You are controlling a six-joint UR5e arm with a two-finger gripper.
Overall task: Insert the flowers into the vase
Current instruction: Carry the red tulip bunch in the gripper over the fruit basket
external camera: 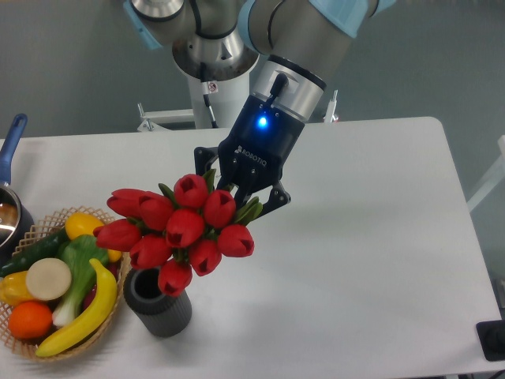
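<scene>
Nearest us, we see the vase [160, 306] upright on the worktop [371, 260]; above it the tool [239, 192], clamped on the flowers [180, 229], holds them tilted.

A robot gripper [239, 192] at twelve o'clock clasps red tulips [180, 229], blooms tilted toward seven o'clock over a dark ribbed vase [160, 309]. A wicker basket [43, 227] of produce sits at nine o'clock.

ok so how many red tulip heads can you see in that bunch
10 tulip heads show: three along the top, two at the left edge, four through the middle and right, one lowest over the vase. More may be hidden behind, near the claw.
</scene>
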